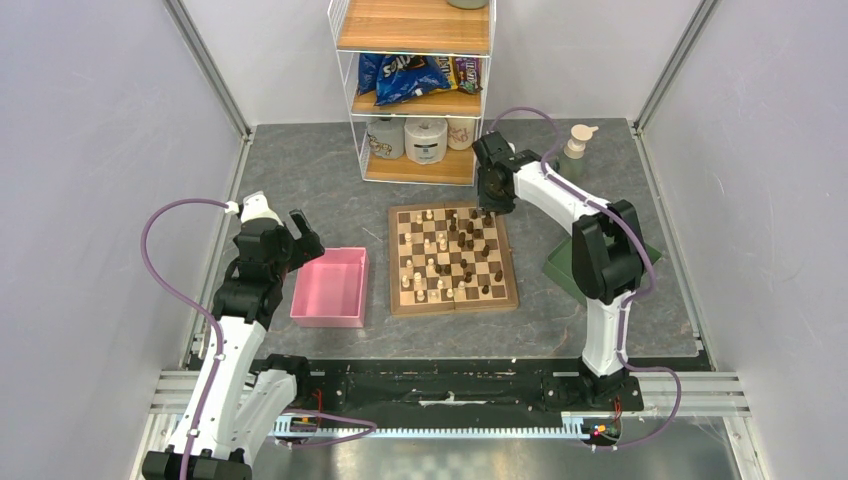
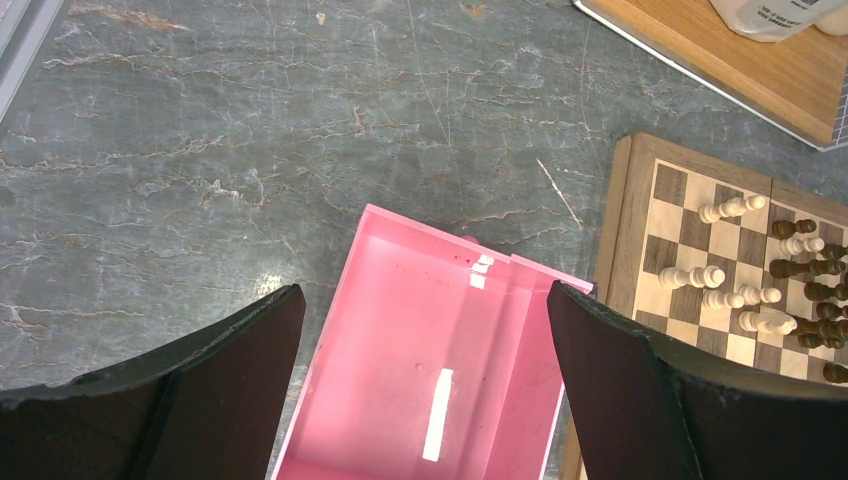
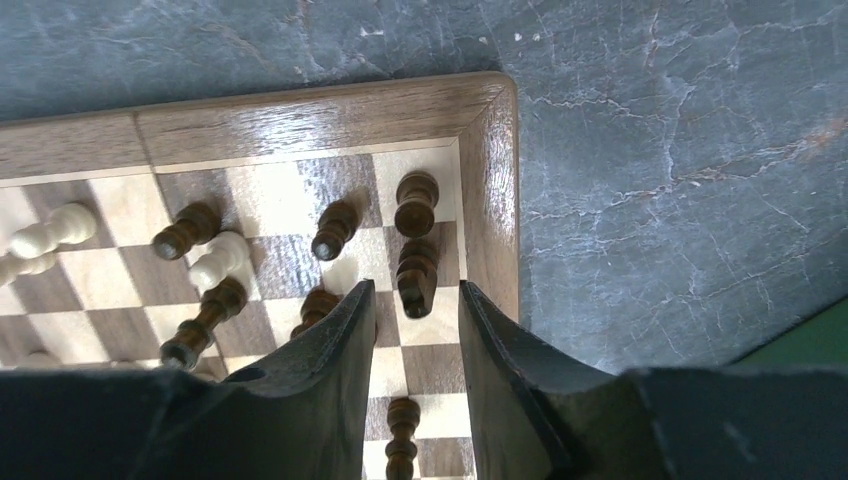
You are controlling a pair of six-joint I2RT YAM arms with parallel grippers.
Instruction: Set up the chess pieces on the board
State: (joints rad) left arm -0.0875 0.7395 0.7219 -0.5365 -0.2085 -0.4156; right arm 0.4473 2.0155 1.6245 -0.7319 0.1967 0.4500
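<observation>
With most cream and dark turned chess pieces [image 1: 445, 250] scattered unranked over the checkered wooden board [image 1: 455, 306] at the middle of the bench [image 1: 330, 190], one dark piece [image 3: 417, 275] is being straddled at its far right corner by the narrowly parted right gripper [image 3: 415, 300], the left gripper [image 2: 422, 295] being held wide.

One board [image 1: 450, 308]; one pink tray [image 1: 330, 285]; one green tray [image 1: 558, 270].

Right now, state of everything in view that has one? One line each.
left claw, open, over the pink tray
right claw, open, a dark chess piece between its jaws at the board corner
pink tray, empty where visible
board, laid flat, partly filled
chess pieces, white and dark mixed, not in rows
green tray, mostly hidden by right arm
pump bottle, upright
</observation>
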